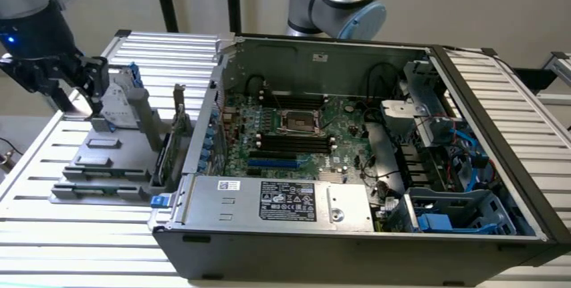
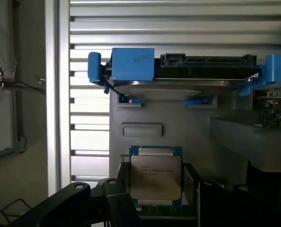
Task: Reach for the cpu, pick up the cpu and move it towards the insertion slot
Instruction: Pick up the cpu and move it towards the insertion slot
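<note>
At the edge of the table [image 1: 53, 234] on the exterior view's left, the gripper [image 1: 82, 87] hangs with fingers [image 2: 119, 203] closed on the chip, by a grey holder [image 1: 125, 168]. The chip [image 2: 155, 177] is held flat between their tips (metal lid up), its slightly longer side pointing at the hard drive [image 2: 178, 80]. Toward the exterior view's right, the open computer [image 1: 357, 248] shows the socket [image 1: 299, 122].

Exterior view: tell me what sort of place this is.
Probably a robotics lab bench set up for computer assembly: an open desktop computer case lies on a slatted metal table, its motherboard exposed, and a grey fixture beside it holds loose parts, including a hard drive.
</note>
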Controlling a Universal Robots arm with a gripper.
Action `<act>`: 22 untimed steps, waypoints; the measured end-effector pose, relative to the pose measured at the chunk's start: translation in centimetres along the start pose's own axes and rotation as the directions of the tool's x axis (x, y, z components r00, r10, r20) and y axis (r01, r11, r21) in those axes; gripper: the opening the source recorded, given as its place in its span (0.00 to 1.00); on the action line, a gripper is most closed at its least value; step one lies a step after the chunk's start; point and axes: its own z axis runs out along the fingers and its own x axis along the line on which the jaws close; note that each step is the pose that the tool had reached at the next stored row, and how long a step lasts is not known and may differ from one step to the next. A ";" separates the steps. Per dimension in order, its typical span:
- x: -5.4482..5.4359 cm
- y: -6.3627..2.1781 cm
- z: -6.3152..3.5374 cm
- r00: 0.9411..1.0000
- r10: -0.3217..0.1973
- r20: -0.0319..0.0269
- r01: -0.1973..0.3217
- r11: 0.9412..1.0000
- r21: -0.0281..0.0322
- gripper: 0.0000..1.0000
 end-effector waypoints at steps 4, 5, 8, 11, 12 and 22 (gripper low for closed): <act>-0.9 0.04 -1.82 1.000 -0.001 0.000 0.001 1.000 0.000 0.54; -1.2 0.04 -2.27 1.000 -0.001 0.000 0.001 1.000 -0.002 0.54; -2.2 0.05 -3.69 1.000 -0.004 0.000 0.004 1.000 -0.008 0.54; -3.2 0.08 -5.05 1.000 -0.008 -0.001 0.008 1.000 -0.013 0.54; -3.6 0.09 -5.52 1.000 -0.008 -0.002 0.008 1.000 -0.014 0.54; -8.1 0.17 -7.92 1.000 -0.008 -0.004 0.008 0.999 -0.036 0.54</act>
